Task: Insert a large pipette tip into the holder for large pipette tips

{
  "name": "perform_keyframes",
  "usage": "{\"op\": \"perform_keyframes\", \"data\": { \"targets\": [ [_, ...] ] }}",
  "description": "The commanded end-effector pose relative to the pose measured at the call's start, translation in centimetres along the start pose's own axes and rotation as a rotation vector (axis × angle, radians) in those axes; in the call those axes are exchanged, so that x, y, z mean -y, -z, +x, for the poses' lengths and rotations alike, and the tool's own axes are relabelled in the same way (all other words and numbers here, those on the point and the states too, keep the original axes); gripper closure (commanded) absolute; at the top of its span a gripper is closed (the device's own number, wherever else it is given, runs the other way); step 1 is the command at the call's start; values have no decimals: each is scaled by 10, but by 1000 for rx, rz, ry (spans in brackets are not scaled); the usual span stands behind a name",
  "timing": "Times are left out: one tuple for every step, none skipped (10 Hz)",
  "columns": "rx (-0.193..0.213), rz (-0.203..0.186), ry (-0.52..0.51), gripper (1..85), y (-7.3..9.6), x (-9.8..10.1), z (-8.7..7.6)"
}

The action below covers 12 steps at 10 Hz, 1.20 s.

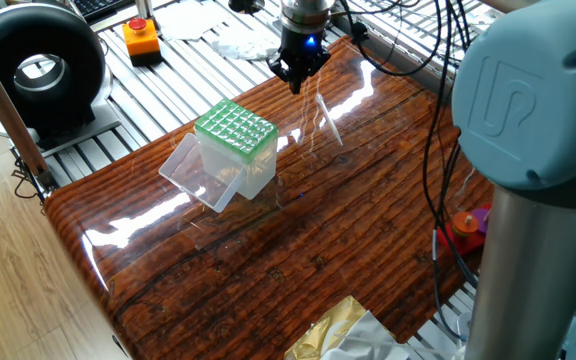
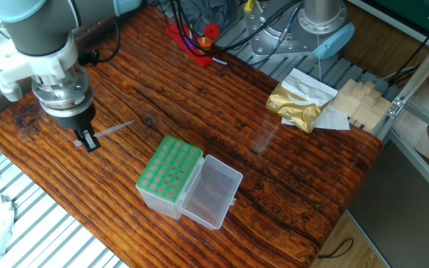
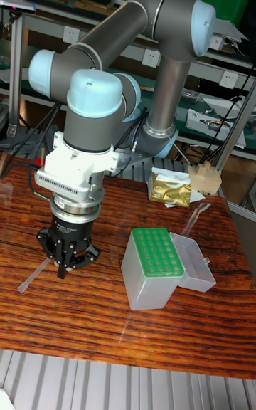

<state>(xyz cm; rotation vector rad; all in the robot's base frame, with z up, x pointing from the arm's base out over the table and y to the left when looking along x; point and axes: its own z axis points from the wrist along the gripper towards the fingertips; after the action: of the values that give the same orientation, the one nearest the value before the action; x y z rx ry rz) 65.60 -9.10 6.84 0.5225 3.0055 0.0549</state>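
Hovering gripper [image 3: 65, 265] above large pipette tip [image 3: 34, 277]

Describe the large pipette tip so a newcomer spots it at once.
Start at the wooden table and find the arm's black gripper near one edge. The large pipette tip lies flat on the wood right beside it. It is a thin, translucent whitish cone, unlike the chunky green-topped holder nearby.

Arm bent over, gripper [image 3: 65, 262] pointing down, jaws closed.
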Motion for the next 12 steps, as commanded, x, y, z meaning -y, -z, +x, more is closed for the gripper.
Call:
{"op": "perform_keyframes", "data": {
  "targets": [
    [6, -17, 11, 847, 2, 1, 2],
    [10, -35, 32, 847, 2, -4, 0],
    [6, -52, 56, 847, 3, -9, 2],
    [-4, -8, 83, 847, 2, 3, 4],
    [-11, 55, 100, 847, 3, 19, 5],
    [2, 90, 97, 847, 3, 28, 1],
    [-4, 68, 34, 847, 3, 23, 3],
    [-24, 32, -50, 847, 2, 13, 9],
    [-35, -34, -101, 847, 3, -4, 12],
    [-42, -44, -133, 847, 3, -7, 13],
    [-35, -20, -127, 847, 2, -1, 12],
    [-47, -13, -132, 847, 3, 1, 15]
  ]
}}
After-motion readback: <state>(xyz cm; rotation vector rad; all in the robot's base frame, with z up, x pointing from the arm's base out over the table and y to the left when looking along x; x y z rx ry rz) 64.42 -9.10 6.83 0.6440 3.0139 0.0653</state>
